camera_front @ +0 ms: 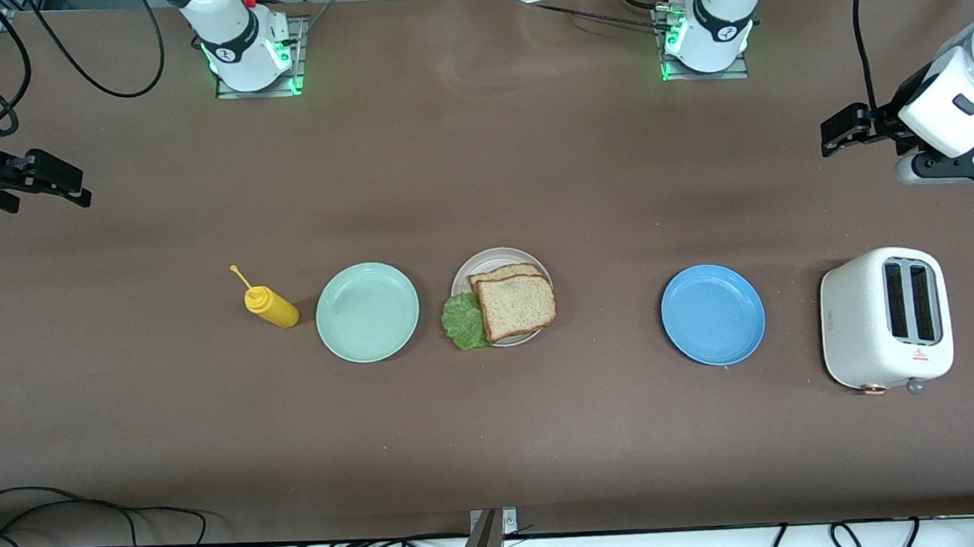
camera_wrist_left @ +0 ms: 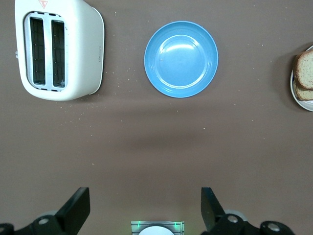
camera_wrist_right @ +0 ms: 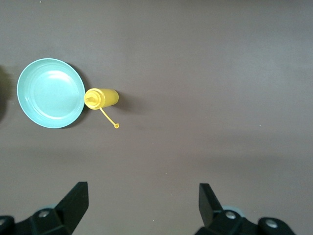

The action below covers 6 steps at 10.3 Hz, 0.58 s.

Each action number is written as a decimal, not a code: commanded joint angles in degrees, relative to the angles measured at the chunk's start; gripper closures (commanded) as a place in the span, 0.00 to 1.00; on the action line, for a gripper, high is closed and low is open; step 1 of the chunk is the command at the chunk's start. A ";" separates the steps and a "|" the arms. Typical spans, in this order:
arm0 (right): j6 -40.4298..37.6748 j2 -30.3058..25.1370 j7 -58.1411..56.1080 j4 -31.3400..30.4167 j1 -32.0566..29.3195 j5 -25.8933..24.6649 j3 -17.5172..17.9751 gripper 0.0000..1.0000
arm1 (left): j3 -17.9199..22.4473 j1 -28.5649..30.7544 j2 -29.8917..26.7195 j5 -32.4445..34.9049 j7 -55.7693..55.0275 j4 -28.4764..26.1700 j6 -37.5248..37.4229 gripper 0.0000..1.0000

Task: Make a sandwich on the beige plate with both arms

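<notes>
The sandwich sits on the beige plate (camera_front: 480, 263) in the middle of the table. Its top bread slice (camera_front: 517, 306) lies over a lower slice (camera_front: 500, 273), and a green lettuce leaf (camera_front: 462, 321) sticks out over the plate's rim toward the right arm's end. The bread's edge (camera_wrist_left: 305, 73) and the plate's rim (camera_wrist_left: 295, 91) also show in the left wrist view. My left gripper (camera_front: 830, 136) (camera_wrist_left: 145, 204) is open and empty, up in the air at its end of the table. My right gripper (camera_front: 76, 187) (camera_wrist_right: 143, 201) is open and empty at its own end.
A mint-green plate (camera_front: 367, 311) (camera_wrist_right: 50, 93) and a standing yellow squeeze bottle (camera_front: 272, 306) (camera_wrist_right: 101, 98) are beside the beige plate toward the right arm's end. A blue plate (camera_front: 713, 314) (camera_wrist_left: 181, 58) and a white toaster (camera_front: 885, 318) (camera_wrist_left: 58, 46) are toward the left arm's end.
</notes>
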 commanded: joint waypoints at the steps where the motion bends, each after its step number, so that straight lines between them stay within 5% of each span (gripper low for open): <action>1: -1.25 0.36 0.29 1.39 -0.46 0.93 0.43 0.00 | -0.78 1.42 2.28 -1.39 -0.08 4.34 -3.06 0.00; 6: -0.90 0.36 0.29 1.39 -0.46 1.02 0.43 0.00 | -0.34 3.87 2.63 -4.19 1.59 5.48 -3.06 0.00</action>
